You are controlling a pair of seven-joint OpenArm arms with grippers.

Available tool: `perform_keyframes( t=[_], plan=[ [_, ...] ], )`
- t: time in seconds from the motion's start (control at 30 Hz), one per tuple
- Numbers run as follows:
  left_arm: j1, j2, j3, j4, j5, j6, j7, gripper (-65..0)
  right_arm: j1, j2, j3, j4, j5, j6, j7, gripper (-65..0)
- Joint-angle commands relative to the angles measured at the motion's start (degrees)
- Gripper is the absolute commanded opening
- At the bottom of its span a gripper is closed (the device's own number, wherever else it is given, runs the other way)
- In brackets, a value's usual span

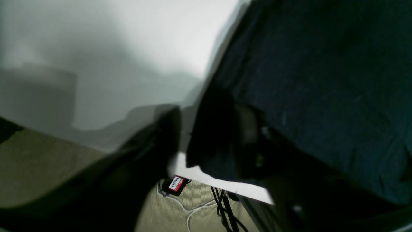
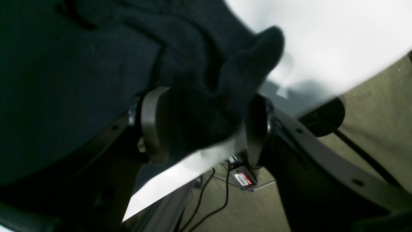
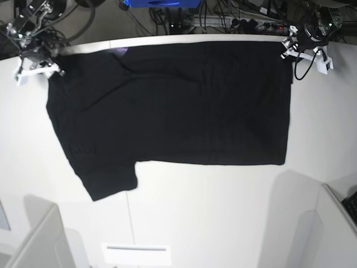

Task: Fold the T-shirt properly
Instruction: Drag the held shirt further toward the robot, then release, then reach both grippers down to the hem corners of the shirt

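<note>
The black T-shirt [image 3: 178, 106] lies spread flat on the white table [image 3: 223, 212], plain side up, one sleeve [image 3: 106, 178] pointing to the near left. A sliver of purple print [image 3: 120, 52] shows at the far left edge. My left gripper [image 3: 301, 44] is at the far right corner of the shirt. In the left wrist view its jaws stand apart [image 1: 209, 129], with a fold of cloth [image 1: 322, 80] against one finger. My right gripper [image 3: 36, 64] is at the far left corner. Its pads [image 2: 154, 122] stand wide apart [image 2: 206, 125] with bunched cloth [image 2: 64, 80] between them.
Both shirt corners sit at the table's far edge. Cables and power strips [image 3: 245, 22] lie on the floor beyond it, with a red-labelled device [image 2: 243, 178]. A grey box [image 3: 33, 240], a white sheet [image 3: 134, 254] and a grey panel [image 3: 334, 218] are along the near side.
</note>
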Motion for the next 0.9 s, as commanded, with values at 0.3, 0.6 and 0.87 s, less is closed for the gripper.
perform_keyframes(
  t=[0.3,0.6,0.87],
  plan=[
    [-3.26,-0.61,-15.68,6.28,-0.30,-0.14,-0.11,-34.1,1.91,0.39,3.21,5.89,0.24,0.25,3.76,-32.3],
    [-8.18,-0.78,-13.31,7.16,0.14,-0.14,-0.02,-34.4,10.88,8.74,-15.34,-2.02,-0.11,-0.02,11.05,-32.7],
    [-8.27,-3.77,-7.95,7.16,0.14,-0.14,-0.02,-31.8,27.14,12.61,-19.12,-20.92,-0.20,-0.02,11.14,-31.5]
  ],
)
